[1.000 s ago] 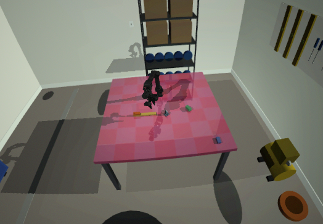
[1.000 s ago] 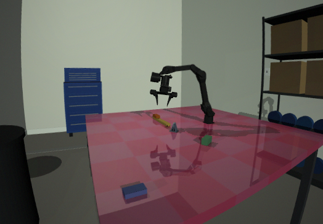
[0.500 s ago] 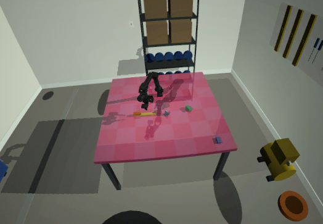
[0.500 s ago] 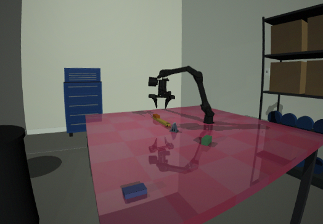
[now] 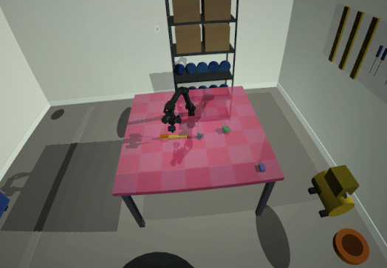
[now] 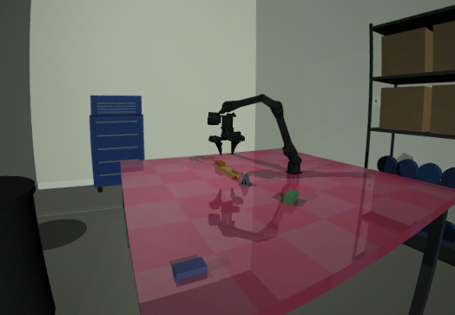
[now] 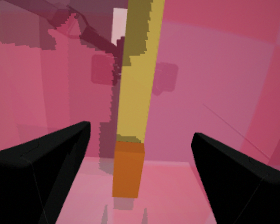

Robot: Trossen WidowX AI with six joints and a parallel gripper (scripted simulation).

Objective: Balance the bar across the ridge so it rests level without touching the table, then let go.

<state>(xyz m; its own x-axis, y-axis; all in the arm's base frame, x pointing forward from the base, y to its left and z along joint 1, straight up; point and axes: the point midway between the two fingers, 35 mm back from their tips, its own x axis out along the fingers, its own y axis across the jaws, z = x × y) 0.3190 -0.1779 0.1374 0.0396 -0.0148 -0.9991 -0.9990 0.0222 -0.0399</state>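
A yellow bar (image 5: 179,136) (image 6: 228,171) (image 7: 134,95) with an orange block (image 5: 164,136) (image 6: 220,163) (image 7: 128,172) at its far end from the ridge lies low along the table. The small grey-blue ridge (image 5: 199,135) (image 6: 245,180) stands just beyond the bar's yellow end, apart from it, and is out of the wrist view. My gripper (image 6: 227,154) (image 7: 143,134) is open and empty, pointing down above the bar. In the wrist view the bar runs between the two fingers, with the orange block low between them, nearer the left finger.
A green block (image 5: 226,129) (image 6: 291,197) sits on the pink checkered table (image 5: 148,179) (image 6: 165,228), beyond the ridge from the bar. A blue block (image 5: 262,167) (image 6: 189,268) lies near the table's front right corner in the top view.
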